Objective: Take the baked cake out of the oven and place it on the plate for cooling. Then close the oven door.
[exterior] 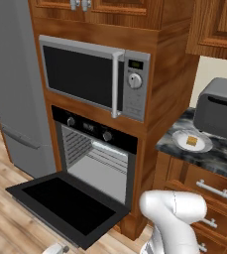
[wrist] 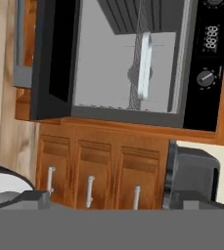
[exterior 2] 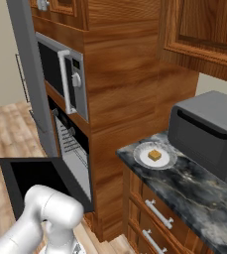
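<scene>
Nearest the lens in both base views is my own white arm, rising from the lower right of the left base picture and the lower left of the right one. Low in the hand view my gripper (wrist: 108,201) shows as two dark finger tips set far apart near the bottom edge — jaws spread wide, nothing between them.

Beyond the tips, the hand view is rolled sideways: the oven (wrist: 133,58) fills the upper half, its pale cavity open, with a pale baking tray (wrist: 145,66) seen edge-on on the wire rack. Its black control strip with a display and a round knob runs down the upper right. The oven door (wrist: 52,58) stands open at the upper left, a dark slab edge-on to me.

In the left base view the oven door (exterior: 65,206) lies dropped flat, at lower left, its dark glass facing up, and the oven (exterior: 97,154) gapes above it in the centre. A silver microwave (exterior: 92,77) sits in the wooden column above.

On the dark marbled counter (exterior: 219,156) at middle right of that view rests the plate (exterior: 192,141), and the baked cake (exterior: 192,142) — a small golden square — lies on its middle. In the right base view the cake sits on the plate just right of centre, with a grey toaster box (exterior 2: 209,136) near it at the right
</scene>
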